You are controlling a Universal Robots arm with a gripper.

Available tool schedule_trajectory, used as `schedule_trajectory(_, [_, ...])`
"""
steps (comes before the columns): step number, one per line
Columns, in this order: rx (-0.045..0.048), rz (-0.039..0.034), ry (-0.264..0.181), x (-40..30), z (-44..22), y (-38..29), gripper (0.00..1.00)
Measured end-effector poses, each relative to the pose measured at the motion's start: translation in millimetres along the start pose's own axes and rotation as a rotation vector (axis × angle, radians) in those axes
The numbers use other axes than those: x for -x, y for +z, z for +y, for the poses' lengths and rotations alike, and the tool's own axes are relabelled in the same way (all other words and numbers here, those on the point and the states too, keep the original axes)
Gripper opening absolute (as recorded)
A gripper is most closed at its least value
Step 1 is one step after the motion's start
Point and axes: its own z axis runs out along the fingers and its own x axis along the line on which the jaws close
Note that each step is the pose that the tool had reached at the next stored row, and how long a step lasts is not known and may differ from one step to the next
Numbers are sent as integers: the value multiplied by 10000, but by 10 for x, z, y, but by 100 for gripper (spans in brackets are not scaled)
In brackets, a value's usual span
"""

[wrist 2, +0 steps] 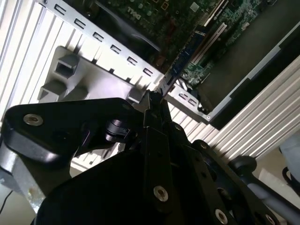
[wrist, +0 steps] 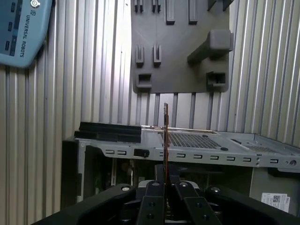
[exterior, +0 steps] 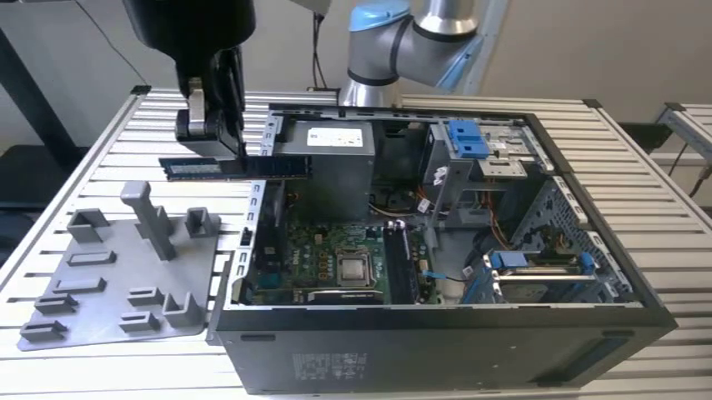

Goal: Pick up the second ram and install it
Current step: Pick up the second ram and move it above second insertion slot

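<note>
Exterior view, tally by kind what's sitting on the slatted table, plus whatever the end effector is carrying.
memory stick, clamped in the end effector and off the table: 1
grey fixture plate: 1
open computer case: 1
Total: 3

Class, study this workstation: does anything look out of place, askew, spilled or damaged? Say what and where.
Nothing stands out. The second ram is held level in the gripper, over the edge of the open computer case; the grey fixture plate lies flat beside it.
</note>
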Motion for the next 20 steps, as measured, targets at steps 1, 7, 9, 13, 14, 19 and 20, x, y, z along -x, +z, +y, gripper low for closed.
schedule_trajectory(1, [0, -1, 0, -1, -13, 0, 14])
schedule_trajectory(7, [-1, -1, -1, -5, -93, 2, 14])
schedule_trajectory(9, [0, 0, -1, -6, -119, 2, 14])
schedule_trajectory(13, [0, -1, 0, -8, -171, 2, 14])
schedule_trajectory(14, [0, 0, 0, -9, -184, 2, 14])
schedule_trajectory(19, [0, -1, 0, -12, -247, 3, 14])
schedule_trajectory(20, [0, 0, 0, -12, -261, 3, 14])
